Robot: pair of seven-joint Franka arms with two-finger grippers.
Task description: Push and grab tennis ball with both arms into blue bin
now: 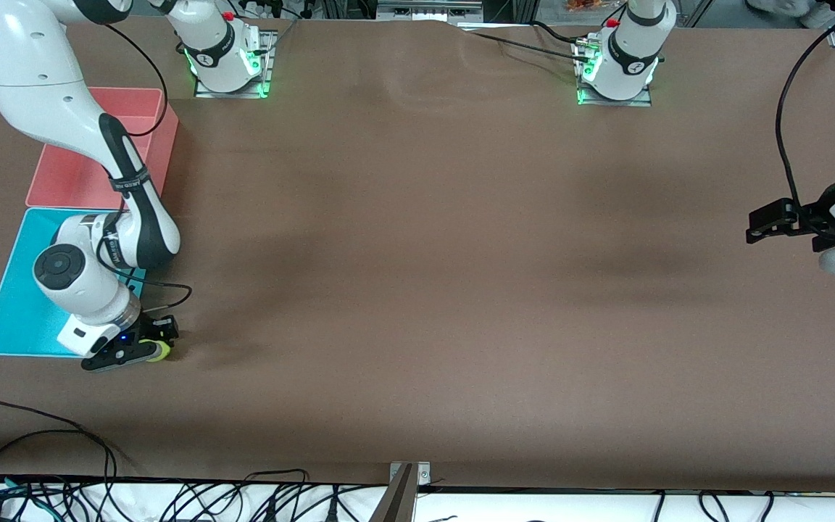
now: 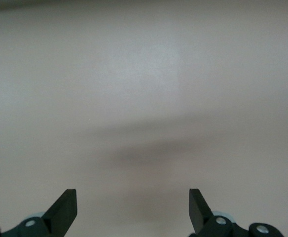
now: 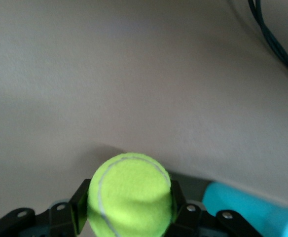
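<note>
- Nearest the front camera of the task's things is the tennis ball [image 1: 159, 351], low over the worktop [image 1: 425, 290] beside the blue bin's corner, toward the right arm's end of the worktop.
- Right tool [image 1: 143, 349]: its two fingers [image 3: 80, 206] press the ball's flanks, closed to the ball's width (the right wrist view shows the seam facing the lens). Held this way, the ball cannot roll off, and it looks ready to be carried over the rim.
- At about 9 o'clock from the ball in the front view lies the blue bin [image 1: 11, 319]; what shows of its floor is bare, though the right arm [image 1: 84, 275] covers part of it.
- At about 12 o'clock from that bin sits a pink bin [image 1: 77, 181], touching it or nearly so; nothing shows inside its visible part.
- Left tool [image 1: 754, 226] waits over bare worktop at the left arm's end, well apart from the ball, fingers [image 2: 65, 210] spread wide and holding nothing (its pushing share seems finished, by my judgement).
- Cables [image 1: 171, 500] trail along the worktop's edge closest to the front camera.
</note>
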